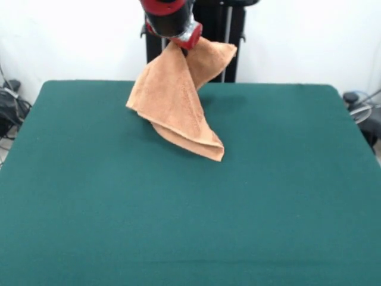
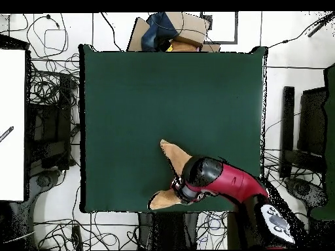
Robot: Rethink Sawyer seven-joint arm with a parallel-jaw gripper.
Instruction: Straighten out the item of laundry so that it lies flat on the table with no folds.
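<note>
The light orange-brown towel [image 1: 178, 101] hangs bunched and folded from my gripper [image 1: 181, 43] over the far middle of the dark green table [image 1: 178, 226]. The gripper is shut on the towel's top. One part drapes to the right behind the arm. The lowest corner reaches down to about the table surface; I cannot tell whether it touches. In the overhead view the red arm [image 2: 219, 180] covers most of the towel [image 2: 175, 155], which shows as two tips on either side of the gripper [image 2: 182, 189], near the table's [image 2: 163, 91] bottom edge. No white label shows on the towel.
The black pedestal [image 1: 214, 36] stands behind the table's far edge. Cables and gear lie on the floor around the table [image 2: 52, 98]. A cardboard box with a blue item [image 2: 173, 29] sits past the table's top edge in the overhead view. A white panel [image 2: 12, 124] is at the left.
</note>
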